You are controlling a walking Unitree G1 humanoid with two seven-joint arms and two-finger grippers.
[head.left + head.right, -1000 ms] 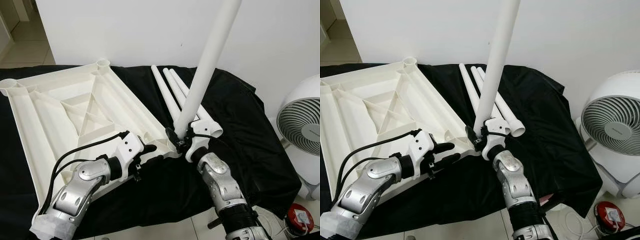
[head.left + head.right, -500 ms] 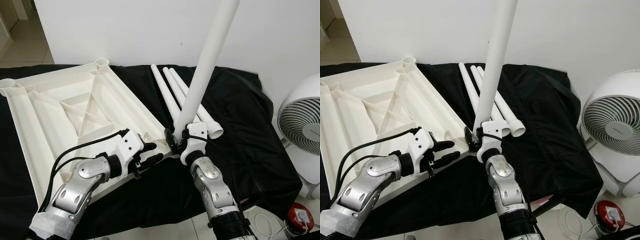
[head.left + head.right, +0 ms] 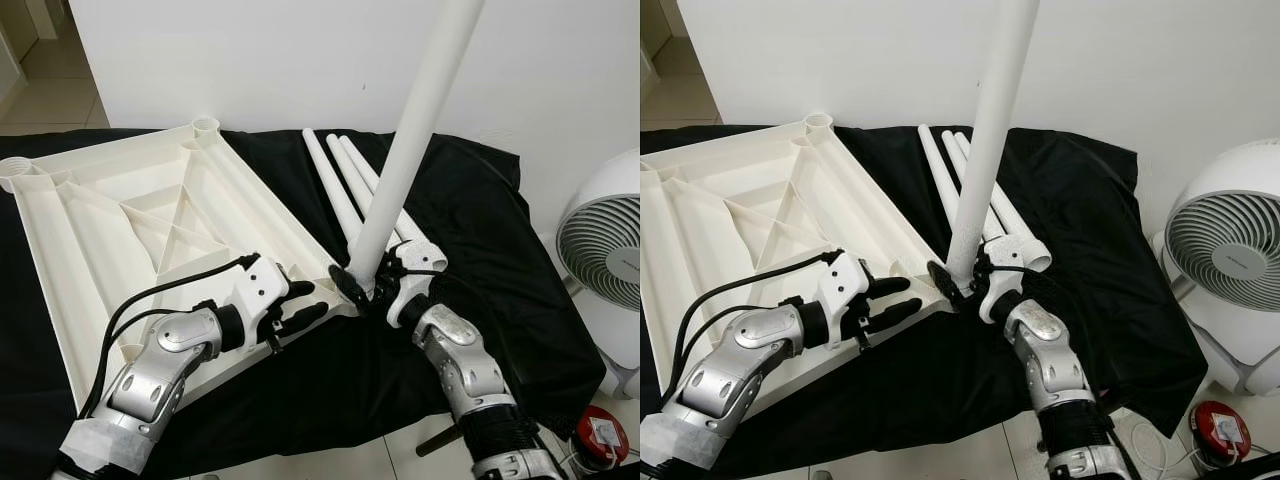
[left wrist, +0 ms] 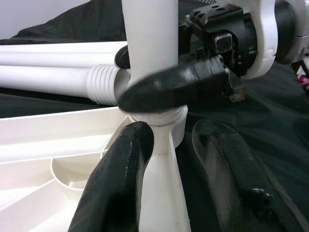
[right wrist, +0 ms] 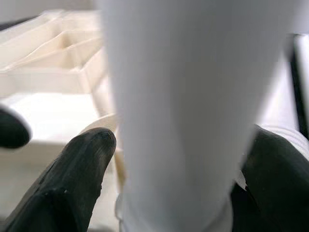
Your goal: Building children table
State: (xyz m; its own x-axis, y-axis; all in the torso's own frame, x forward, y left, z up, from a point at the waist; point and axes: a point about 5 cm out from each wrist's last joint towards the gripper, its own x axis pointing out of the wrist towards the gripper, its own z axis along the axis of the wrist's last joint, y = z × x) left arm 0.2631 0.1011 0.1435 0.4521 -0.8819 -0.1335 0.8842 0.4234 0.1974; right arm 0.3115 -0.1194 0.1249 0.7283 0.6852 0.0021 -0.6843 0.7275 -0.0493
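Observation:
The white tabletop (image 3: 130, 220) lies upside down on a black cloth. A long white leg (image 3: 410, 140) stands nearly upright, leaning slightly, with its foot in the near right corner socket (image 4: 159, 121). My right gripper (image 3: 365, 285) is open loosely around the base of that leg; its black fingers (image 5: 72, 179) are on both sides of the tube (image 5: 178, 96). My left gripper (image 3: 305, 305) is open beside the same corner, its fingers (image 4: 120, 179) on either side of the corner rib, just short of the socket.
Three spare white legs (image 3: 345, 180) lie side by side on the cloth behind the upright one, threaded ends toward me. A white fan (image 3: 605, 240) stands on the floor at the right, with a small red object (image 3: 598, 437) below it. A white wall rises behind.
My right forearm and wrist have swung out to the right around the leg's base, the fingers loose around it. The leg has stayed upright at the corner. The left gripper has barely moved.

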